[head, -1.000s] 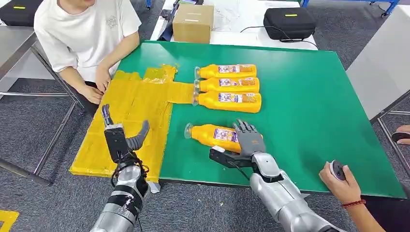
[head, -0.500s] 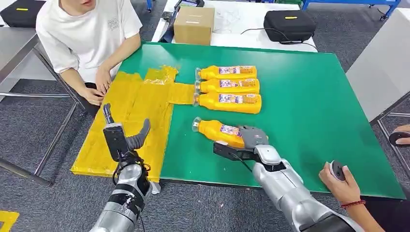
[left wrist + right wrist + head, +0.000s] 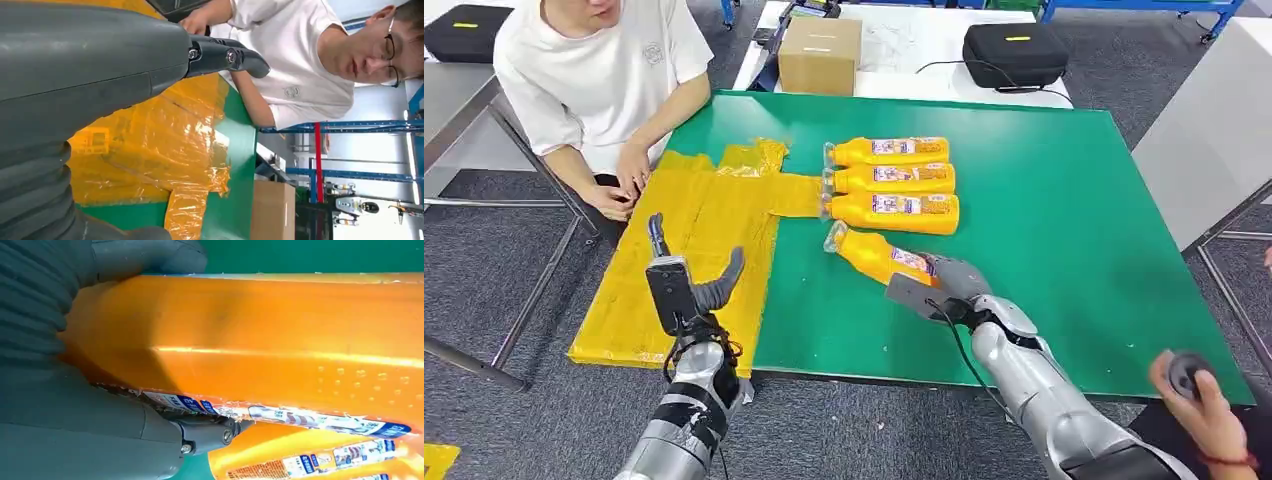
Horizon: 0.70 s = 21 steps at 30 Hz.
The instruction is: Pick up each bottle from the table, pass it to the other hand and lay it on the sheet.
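orange bottle, labelled and clear-capped, tilts in right hand.

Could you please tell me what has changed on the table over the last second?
The right hand, gripping the nearest bottle, swung its cap end toward the three bottles in a row. The person's hand holding a round device shifted along the near edge. The left hand stayed open over the yellow sheet, and the row stayed put.
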Motion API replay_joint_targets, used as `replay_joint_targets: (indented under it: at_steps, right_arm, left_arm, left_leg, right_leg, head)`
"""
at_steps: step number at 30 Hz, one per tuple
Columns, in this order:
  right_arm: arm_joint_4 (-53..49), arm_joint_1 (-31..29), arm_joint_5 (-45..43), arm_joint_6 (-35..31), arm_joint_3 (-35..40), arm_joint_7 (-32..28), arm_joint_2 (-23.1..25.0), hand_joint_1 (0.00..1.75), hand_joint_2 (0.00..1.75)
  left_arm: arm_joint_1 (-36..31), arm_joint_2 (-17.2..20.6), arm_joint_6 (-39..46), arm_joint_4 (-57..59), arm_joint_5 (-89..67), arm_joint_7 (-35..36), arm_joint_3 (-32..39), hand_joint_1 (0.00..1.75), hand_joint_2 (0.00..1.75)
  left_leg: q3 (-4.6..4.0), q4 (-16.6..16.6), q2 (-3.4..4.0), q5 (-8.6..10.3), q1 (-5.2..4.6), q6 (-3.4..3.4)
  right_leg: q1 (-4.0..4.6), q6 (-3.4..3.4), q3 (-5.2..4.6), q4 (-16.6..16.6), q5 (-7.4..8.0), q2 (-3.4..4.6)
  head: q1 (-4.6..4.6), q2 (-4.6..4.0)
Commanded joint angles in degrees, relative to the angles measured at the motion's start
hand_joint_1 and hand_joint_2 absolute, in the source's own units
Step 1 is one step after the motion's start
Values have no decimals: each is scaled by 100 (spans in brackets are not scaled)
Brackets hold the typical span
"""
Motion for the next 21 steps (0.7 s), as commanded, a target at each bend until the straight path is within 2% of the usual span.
replay_joint_targets:
  at_steps: [1, 2, 3, 5, 6, 8, 11, 16, 17, 21]
  right_arm:
    - [-1137, 955, -1350, -334, -673, -1003, 454, 175, 175]
    - [-1778, 1270, -1618, -492, -638, -891, 444, 175, 175]
    - [-2395, 1589, -1878, -654, -632, -827, 411, 175, 175]
    - [-3216, 2031, -2113, -951, -630, -720, 288, 175, 175]
    - [-3342, 2101, -2150, -959, -594, -695, 229, 175, 175]
    - [-3646, 2415, -2484, -1036, -769, -813, 220, 175, 175]
    - [-3830, 2662, -2545, -937, -683, -983, 194, 175, 175]
    - [-3805, 2634, -2515, -889, -474, -1076, 276, 175, 175]
    - [-3738, 2594, -2488, -859, -380, -1108, 313, 175, 175]
    - [-3297, 2383, -2130, -972, 54, -1193, 444, 175, 175]
  left_arm:
    - [-107, 17, -857, 338, 393, 13, -71, 0, 175]
    - [-164, -46, -1376, 647, 570, 13, -125, 0, 175]
    - [-205, -46, -1881, 980, 1121, 13, -486, 0, 175]
    - [253, -46, -2610, 420, 2029, 514, -1110, 0, 175]
    - [452, -46, -2572, 144, 2041, 594, -1207, 0, 175]
    - [1204, 13, -3326, -763, 2499, 1127, -1359, 0, 175]
    - [1778, 313, -3624, -1277, 2339, 1417, -1767, 0, 175]
    - [1817, 464, -4123, -1201, 2575, 1382, -1961, 0, 175]
    - [1858, 498, -4192, -1284, 2580, 1377, -2038, 0, 175]
    - [1980, 635, -4611, -1731, 2657, 1454, -2437, 0, 175]
  left_leg:
    - [8, -7, -4, 0, 9, -9]
    - [10, -14, -8, 0, 13, -14]
    - [9, -7, -5, -2, 19, -8]
    - [4, -11, -22, 0, 17, -9]
    - [2, -12, -39, -2, 14, -11]
    - [-10, -7, -30, -6, 16, -11]
    - [-45, -12, -19, -9, 13, -7]
    - [-52, -4, -15, -29, 10, -11]
    - [-76, -3, -23, -19, 8, -7]
    - [-71, 1, -12, -29, 11, -13]
  right_leg:
    - [11, -10, 10, -8, 0, -4]
    - [16, -16, 13, -13, -2, -7]
    - [19, -9, 13, -9, -3, -5]
    - [15, -10, 10, -7, -9, -21]
    - [12, -12, 10, -6, -18, -38]
    - [14, -9, 2, -5, -18, -19]
    - [11, -5, -30, -9, -13, 2]
    - [7, 4, -36, 2, -34, 7]
    - [5, 8, -60, 1, -24, 0]
    - [8, 0, -58, 6, -33, 9]
  head:
    - [0, 0]
    - [0, 0]
    - [2, 0]
    - [-2, 0]
    - [-2, 0]
    - [-2, 0]
    - [-4, 0]
    - [-4, 0]
    - [-2, 0]
    - [-2, 0]
